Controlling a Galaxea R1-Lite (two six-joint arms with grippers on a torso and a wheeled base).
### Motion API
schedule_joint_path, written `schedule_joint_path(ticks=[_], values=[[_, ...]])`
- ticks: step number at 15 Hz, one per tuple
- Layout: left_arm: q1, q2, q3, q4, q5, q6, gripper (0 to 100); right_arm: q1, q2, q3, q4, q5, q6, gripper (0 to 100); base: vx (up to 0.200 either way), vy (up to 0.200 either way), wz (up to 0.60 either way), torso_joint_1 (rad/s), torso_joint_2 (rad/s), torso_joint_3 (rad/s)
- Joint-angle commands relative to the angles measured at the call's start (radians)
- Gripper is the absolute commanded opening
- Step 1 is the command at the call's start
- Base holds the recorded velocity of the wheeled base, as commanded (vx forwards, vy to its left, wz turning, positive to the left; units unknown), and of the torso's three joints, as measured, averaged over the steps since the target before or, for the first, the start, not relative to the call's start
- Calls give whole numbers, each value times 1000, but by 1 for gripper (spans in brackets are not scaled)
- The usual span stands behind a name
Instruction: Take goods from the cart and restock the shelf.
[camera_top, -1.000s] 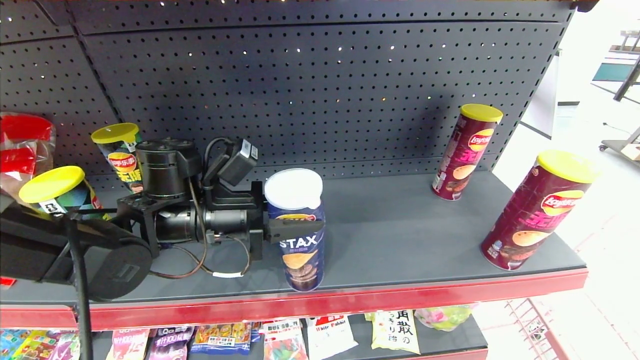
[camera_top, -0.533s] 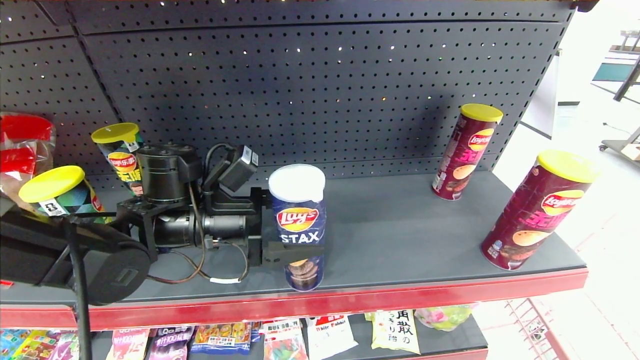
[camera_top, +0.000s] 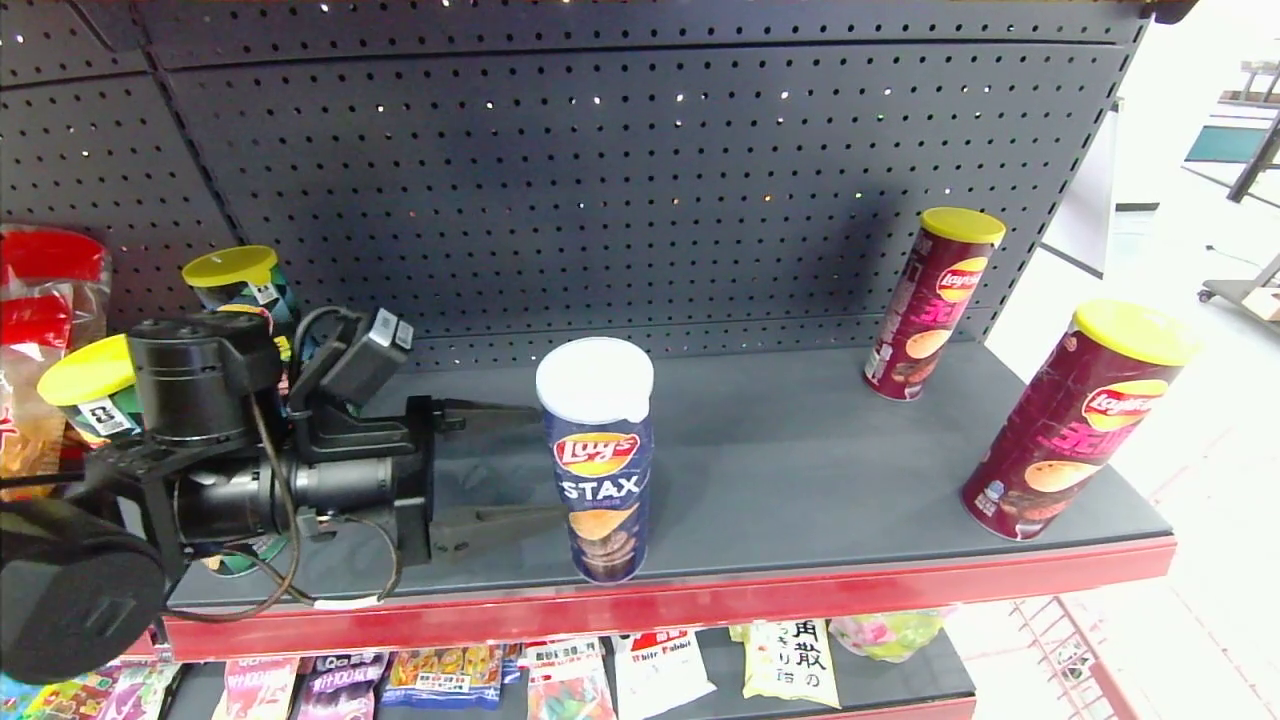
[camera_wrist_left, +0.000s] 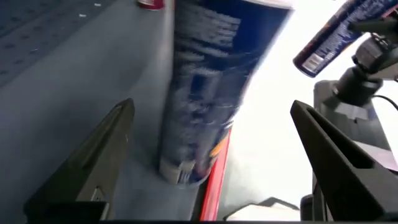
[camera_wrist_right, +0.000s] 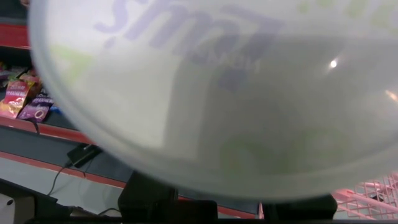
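Standing up straight on the dark grey shelf (camera_top: 800, 470), close to its red front edge, is a blue chip can (camera_top: 597, 470) with a white lid. The lid is on, so you cannot see what is inside. The left hand (camera_top: 552, 462) lies low on the shelf just left of this can. It is wide open and holds nothing. One finger (camera_top: 490, 410) points at the far side of the can and the other finger (camera_top: 500, 520) at its near side, and the wrist picture shows a gap on both sides. Two dark red cans with yellow lids stand on the right. One (camera_top: 935, 305) is far back by the wall with holes, and the other (camera_top: 1075, 425) is near the front at the shelf's end. Two more yellow-lid cans (camera_top: 235, 280) (camera_top: 85, 385) stand on the left, partly hidden by the arm. Snack bags (camera_top: 780, 660) lie on the shelf below. A pale round lid (camera_wrist_right: 211, 93) sits right against the right wrist camera, and I cannot tell if the right hand is open or closed.
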Motion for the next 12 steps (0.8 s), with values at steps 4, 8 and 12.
schedule_joint_path(ticks=[4,8,12], values=[[43,-173,118,0,92,-4,100,-2,1,0,0,1,-1,0,0,0,0,0,0,0],[43,-264,172,2,99,-59,100,1,1,0,0,3,-1,0,0,0,0,0,0,0],[41,-319,191,-1,373,-52,100,1,1,0,0,3,-1,0,0,0,0,0,0,0]])
